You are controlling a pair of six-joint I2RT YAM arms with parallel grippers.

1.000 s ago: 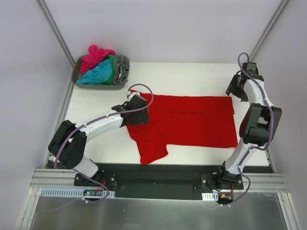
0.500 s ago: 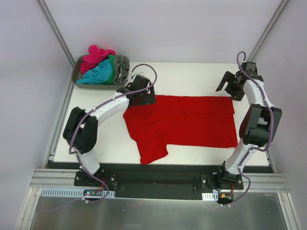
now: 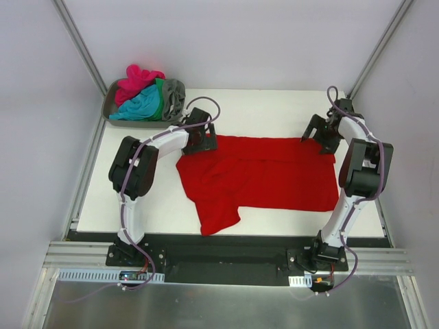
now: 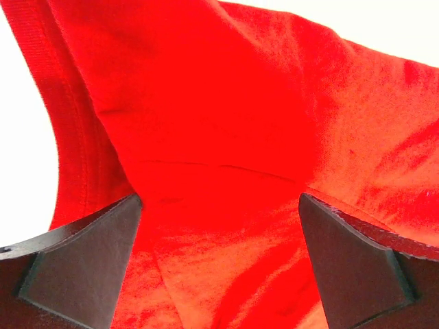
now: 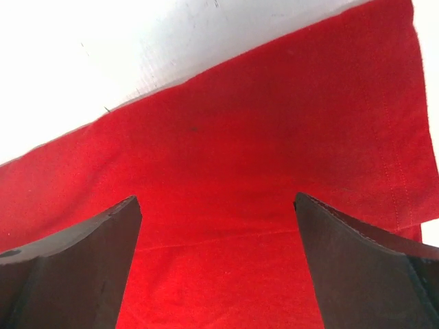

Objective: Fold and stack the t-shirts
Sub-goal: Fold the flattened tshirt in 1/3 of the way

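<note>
From above, the red t-shirt lies spread on the table with its long axis running left to right. One loose flap hangs toward the near edge on the left side. The left tool sits over the shirt's far-left corner and the right tool over its far-right corner, so each arm is nearest its own end of the far edge. The other t-shirts are heaped in the tray at the far-left corner, well apart.

In the left wrist view the jaws stand wide apart with nothing between them. Rumpled red cloth with a ribbed hem lies directly beneath.

In the right wrist view the jaws are also spread wide and hold nothing. Flat red cloth fills the gap below, with its far edge and bare table just beyond. I judge that a fold toward the near side would start from these two corners.
</note>
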